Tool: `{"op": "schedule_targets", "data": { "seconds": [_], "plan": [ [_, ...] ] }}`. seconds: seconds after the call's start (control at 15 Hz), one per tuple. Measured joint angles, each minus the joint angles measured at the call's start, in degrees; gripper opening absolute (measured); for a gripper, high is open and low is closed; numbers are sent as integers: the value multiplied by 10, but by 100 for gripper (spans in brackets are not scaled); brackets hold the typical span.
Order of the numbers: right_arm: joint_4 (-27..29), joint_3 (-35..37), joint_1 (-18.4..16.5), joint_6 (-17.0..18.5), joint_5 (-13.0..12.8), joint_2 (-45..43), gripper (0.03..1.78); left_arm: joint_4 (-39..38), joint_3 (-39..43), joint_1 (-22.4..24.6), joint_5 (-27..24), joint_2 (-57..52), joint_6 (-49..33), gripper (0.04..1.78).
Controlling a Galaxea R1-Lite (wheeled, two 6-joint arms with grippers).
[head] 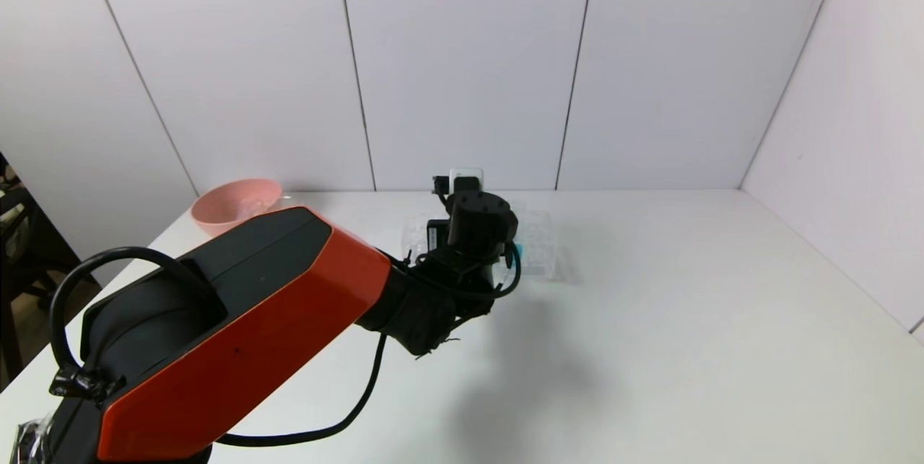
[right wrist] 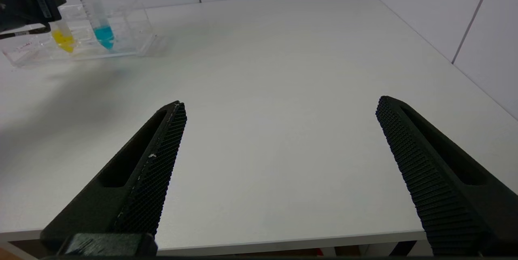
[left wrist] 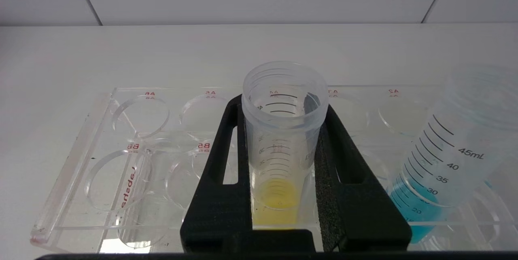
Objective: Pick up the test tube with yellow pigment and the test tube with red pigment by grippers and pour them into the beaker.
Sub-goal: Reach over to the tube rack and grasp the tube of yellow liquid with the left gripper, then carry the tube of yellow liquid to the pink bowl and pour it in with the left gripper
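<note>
Left wrist view showing left gripper [left wrist: 283, 171] pinching the test tube with yellow pigment [left wrist: 281, 146] between both pads, tube standing upright in the clear rack [left wrist: 77, 159], long axis vertical, calling for a straight lift. Reading "45mL", "40", "35" on the neighbouring blue tube [left wrist: 441, 159], "B5" on the rack. Idling well apart, right gripper [right wrist: 279, 171] gaping wide over the table [right wrist: 283, 70].
</note>
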Motion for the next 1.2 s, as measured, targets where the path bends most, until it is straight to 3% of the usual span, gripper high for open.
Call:
{"op": "schedule_targets", "data": {
  "seconds": [0.67,0.93,1.2],
  "plan": [
    [0,0,0,0,0,0,171,12,-69,-2,-2,-48,99,45],
    [0,0,0,0,0,0,171,13,-68,-2,-5,-61,104,45],
    [0,0,0,0,0,0,171,25,8,10,-85,-113,103,45]
  ]
}}
